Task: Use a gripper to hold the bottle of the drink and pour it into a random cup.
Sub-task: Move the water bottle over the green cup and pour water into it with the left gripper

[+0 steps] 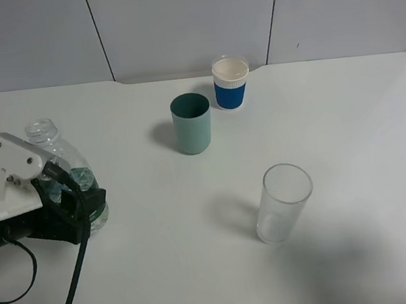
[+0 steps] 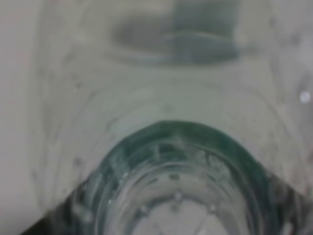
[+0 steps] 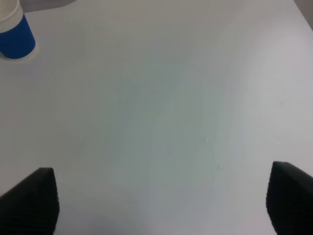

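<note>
The bottle (image 1: 62,163) stands upright and uncapped near the table's (image 1: 347,119) left edge, with the left gripper (image 1: 83,204) clamped around its lower, labelled body; the left wrist view is filled with the blurred bottle (image 2: 176,186). The teal cup (image 1: 192,123) stands well apart, toward the middle. Just behind the teal cup is a white-and-blue cup (image 1: 231,83), and a glass (image 1: 283,203) stands nearer the front. The right gripper (image 3: 161,203) hangs over bare table, fingers (image 3: 34,200) spread wide, holding nothing.

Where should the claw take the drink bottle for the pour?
Probably its labelled body, below the shoulder, side-on from the robot's left. The drink bottle stands upright and uncapped, the teal cup lies to its right, so a low grip leaves the neck free to tip. The left claw sits there.
</note>
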`<state>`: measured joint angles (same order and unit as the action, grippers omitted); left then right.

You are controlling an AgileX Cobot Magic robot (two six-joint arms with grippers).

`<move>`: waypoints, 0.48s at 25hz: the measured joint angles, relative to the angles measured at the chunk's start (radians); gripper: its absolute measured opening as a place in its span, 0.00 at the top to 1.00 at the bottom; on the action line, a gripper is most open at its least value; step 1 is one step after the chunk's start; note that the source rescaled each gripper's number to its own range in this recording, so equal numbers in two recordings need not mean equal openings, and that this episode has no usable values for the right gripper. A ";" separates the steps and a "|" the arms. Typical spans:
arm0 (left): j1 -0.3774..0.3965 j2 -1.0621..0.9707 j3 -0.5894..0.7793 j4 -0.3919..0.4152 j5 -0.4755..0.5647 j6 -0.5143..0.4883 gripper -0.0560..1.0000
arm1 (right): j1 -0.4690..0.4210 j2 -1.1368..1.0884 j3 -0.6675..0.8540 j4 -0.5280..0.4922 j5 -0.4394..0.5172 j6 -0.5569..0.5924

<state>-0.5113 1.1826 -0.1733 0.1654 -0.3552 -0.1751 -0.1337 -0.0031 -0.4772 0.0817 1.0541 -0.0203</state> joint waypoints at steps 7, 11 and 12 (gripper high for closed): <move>0.000 -0.033 -0.102 0.057 0.135 0.000 0.95 | 0.000 0.000 0.000 0.000 0.000 0.000; 0.000 -0.034 -0.154 0.090 0.179 0.013 0.95 | 0.000 0.000 0.000 0.000 0.000 0.000; 0.000 -0.034 -0.164 0.092 0.187 0.023 0.95 | 0.000 0.000 0.000 0.000 0.000 0.000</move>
<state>-0.5113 1.1486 -0.3376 0.2572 -0.1683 -0.1526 -0.1337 -0.0031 -0.4772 0.0817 1.0541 -0.0203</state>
